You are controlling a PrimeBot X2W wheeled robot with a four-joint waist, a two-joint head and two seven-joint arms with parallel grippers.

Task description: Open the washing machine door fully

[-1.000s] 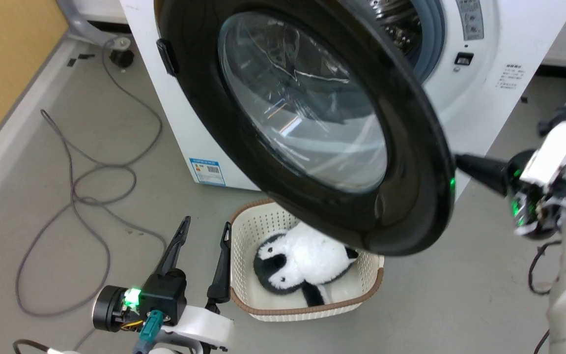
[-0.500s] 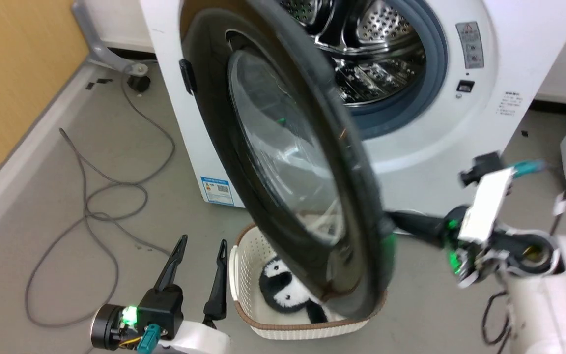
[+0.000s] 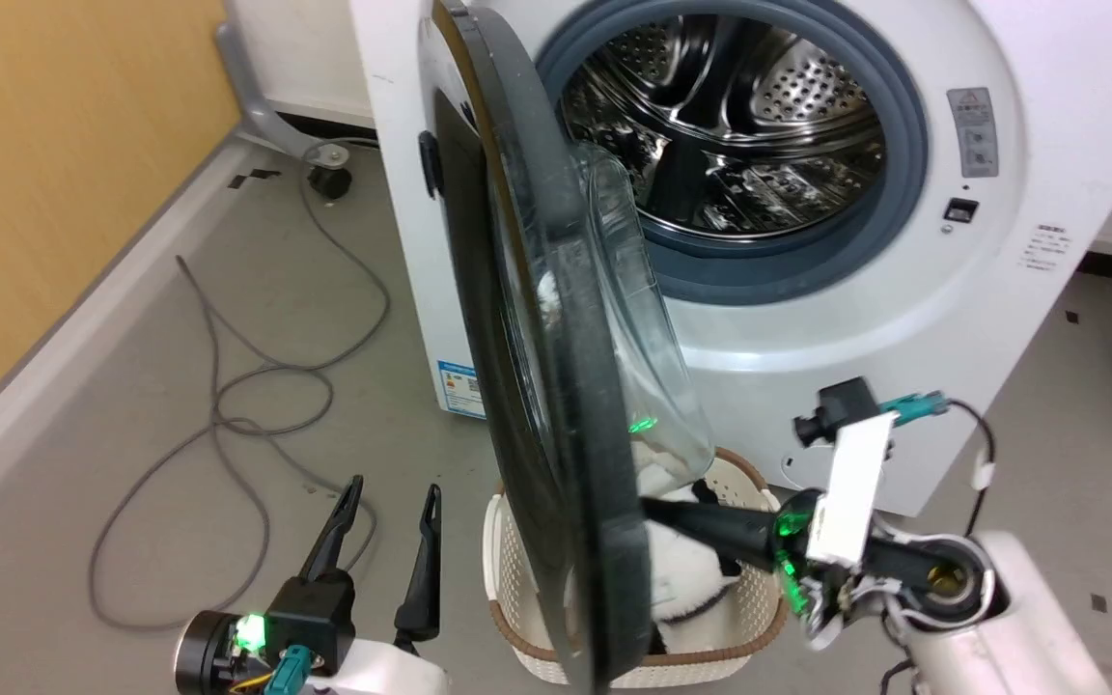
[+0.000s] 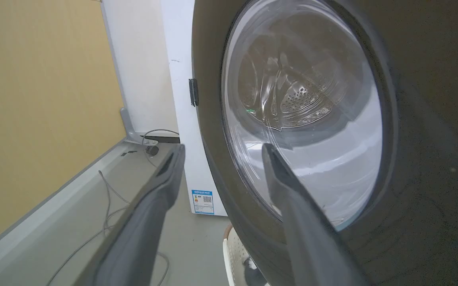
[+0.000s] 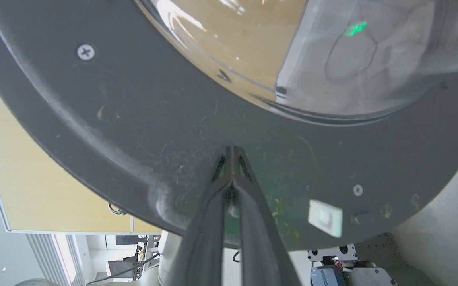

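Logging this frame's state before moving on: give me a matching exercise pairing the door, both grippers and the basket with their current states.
Things:
1. washing machine door
2. left gripper
3. right gripper
4. basket

States:
A. shut, tips against the door's inner face
B. on the floor, plush toy inside
C. open, holding nothing
D. swung out, edge-on in the head view

Pairs: 1-D, 2-C, 3-A, 4-B

The washing machine door [image 3: 556, 405] is a large round disc, glossy black outside and duller dark grey inside, with a clear glass bowl [image 3: 648, 347] bulging from the centre of its inner face. It stands upright, swung well out from the white machine front [image 3: 903, 319] on its left side (nearly edge-on in the head view), leaving the steel drum [image 3: 739, 125] fully uncovered. A few screws [image 5: 85, 52] dot the inner rim.
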